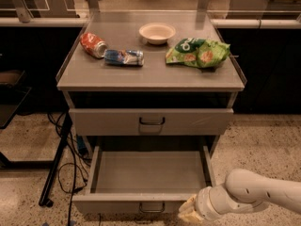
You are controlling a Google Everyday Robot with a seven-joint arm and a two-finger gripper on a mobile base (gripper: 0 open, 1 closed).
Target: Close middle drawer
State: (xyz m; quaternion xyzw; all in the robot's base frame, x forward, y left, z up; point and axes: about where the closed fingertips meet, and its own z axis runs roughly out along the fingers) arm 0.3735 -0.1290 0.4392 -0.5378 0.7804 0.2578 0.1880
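The middle drawer is pulled far out of the grey cabinet. It is a wide, shallow grey box, empty inside, with a short front panel and a small loop handle at the centre near the bottom edge of the view. My gripper is at the bottom right, on a white arm that comes in from the right. It sits at the right end of the drawer's front panel, to the right of the handle. The drawer above, with a darker loop handle, is shut.
On the cabinet top lie a red can, a blue wrapped item, a white bowl and a green chip bag. Black cables and a stand leg are on the floor to the left. Dark counters flank the cabinet.
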